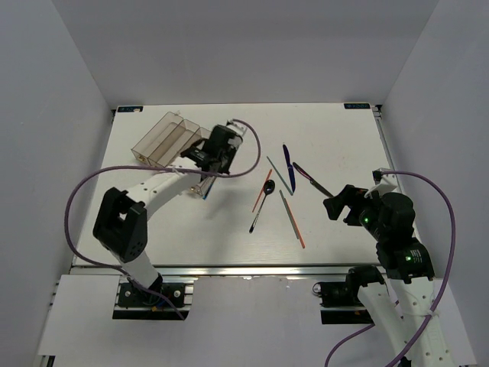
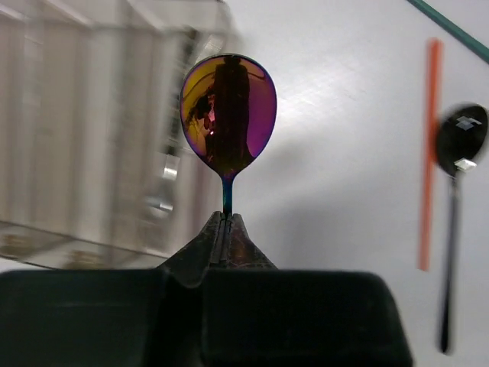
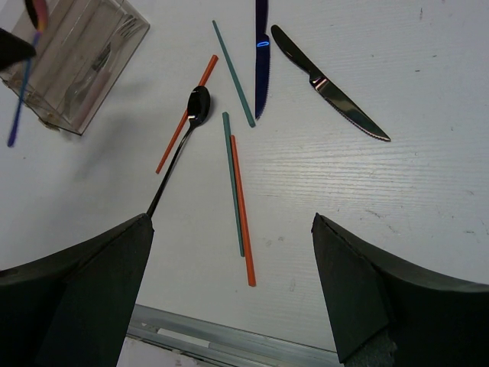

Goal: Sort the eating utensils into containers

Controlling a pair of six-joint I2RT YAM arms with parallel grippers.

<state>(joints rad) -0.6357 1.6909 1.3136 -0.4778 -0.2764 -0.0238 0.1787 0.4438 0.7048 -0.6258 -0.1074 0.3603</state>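
Up at the far-left corner of the white worktop, I've got the clear smoky-brown plastic tray sitting at a slant to both edges, with a strip of bare surface between it and the left edge. The left gripper hangs just beside the tray's right-hand side, above the surface. Its fingers are pressed together on the thin stem of the iridescent purple metal spoon, and the bowl pokes out past the fingertips. On the left wrist camera the tray is a blur to the spoon's left, so I can't tell how close the bowl is to its wall.

Mid-worktop, the loose cutlery is bunched together. The slim black spoon lies diagonally with a thin orange chopstick hard against its bowl; whether they touch, I can't tell. Just right of them come a thin green chopstick, the blue knife and the dark metal knife, which is outermost. A second green chopstick and a second orange chopstick lie side by side, pointing at the near edge.

For moving room, there's a broad bare band between the tray and the black spoon. There's more bare surface from the dark knife out to the right edge, and a bare strip before the aluminium rail along the near edge.

The right gripper hovers over the near-right part of the worktop with its fingers spread wide, holding nothing.
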